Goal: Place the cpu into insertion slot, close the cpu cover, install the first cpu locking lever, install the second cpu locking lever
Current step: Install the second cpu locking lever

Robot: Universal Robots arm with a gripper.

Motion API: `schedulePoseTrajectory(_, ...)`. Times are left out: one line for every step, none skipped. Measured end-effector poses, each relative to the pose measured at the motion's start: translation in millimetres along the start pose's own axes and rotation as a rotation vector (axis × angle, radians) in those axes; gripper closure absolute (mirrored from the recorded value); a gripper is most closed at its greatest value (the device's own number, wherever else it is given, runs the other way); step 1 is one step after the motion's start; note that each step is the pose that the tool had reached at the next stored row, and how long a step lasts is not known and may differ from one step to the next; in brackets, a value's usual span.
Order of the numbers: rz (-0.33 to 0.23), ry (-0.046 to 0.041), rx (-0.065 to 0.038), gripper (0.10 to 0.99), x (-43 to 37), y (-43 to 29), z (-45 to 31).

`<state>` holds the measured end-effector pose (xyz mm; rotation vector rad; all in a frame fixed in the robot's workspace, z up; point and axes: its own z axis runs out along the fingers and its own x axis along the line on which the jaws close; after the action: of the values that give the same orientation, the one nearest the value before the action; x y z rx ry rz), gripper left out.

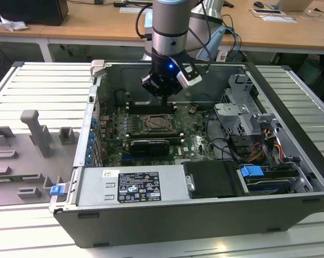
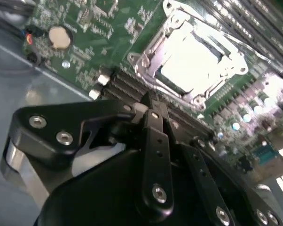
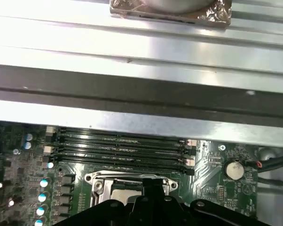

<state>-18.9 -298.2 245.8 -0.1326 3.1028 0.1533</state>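
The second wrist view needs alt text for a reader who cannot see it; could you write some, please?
The black gripper hangs close above a green motherboard, its fingertips near the edge of the insertion slot. A silver-topped cpu sits in the slot, framed by the cpu cover. A round coin battery lies off to one side.

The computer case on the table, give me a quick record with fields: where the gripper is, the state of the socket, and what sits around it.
gripper: hangs inside the open computer case, above the memory slots
socket: silver frame lying flat, bright metal square in its window
chip in gripper: none
circuit board: green, on the case floor
coin battery: on the board near the socket
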Motion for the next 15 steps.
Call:
schedulePoseTrajectory(0.0,-0.0001,0.0,0.98,0.2,-1.8,-0.2)
schedulePoseTrajectory(0.0,-0.0001,0.0,0.98,0.6,-6.8,-0.7)
schedulePoseTrajectory(0.0,-0.0001,0.0,0.98,0.9,-10.5,-1.0)
schedulePoseTrajectory(0.0,-0.0001,0.0,0.98,1.1,-12.6,-1.2)
schedulePoseTrajectory(0.0,-0.0001,0.0,0.98,1.3,-15.1,-1.4)
schedulePoseTrajectory(0.0,0.0,0.0,0.98,1.5,-18.1,-1.6)
schedulePoseTrajectory(0.0,0.0,0.0,0.98,1.7,-20.6,-1.8)
schedulePoseTrajectory(0.0,-0.0001,0.0,0.98,2.1,-23.7,-1.9)
schedulePoseTrajectory(0.0,0.0,0.0,0.98,2.2,-25.4,-2.0)
schedulePoseTrajectory(0.0,0.001,0.0,0.98,2.5,-28.6,-2.1)
schedulePoseTrajectory(0.0,0.002,0.0,0.98,2.6,-29.9,-1.9)
schedulePoseTrajectory(0.001,0.0029,0.0,0.98,2.7,-31.2,-1.7)
schedulePoseTrajectory(0.001,0.0041,0.0,0.98,3.0,-34.7,-1.1)
schedulePoseTrajectory(0.001,0.0045,0.0,0.98,3.2,-37.1,-0.5)
schedulePoseTrajectory(0.001,0.0046,0.0,0.98,3.4,-39.1,-0.3)
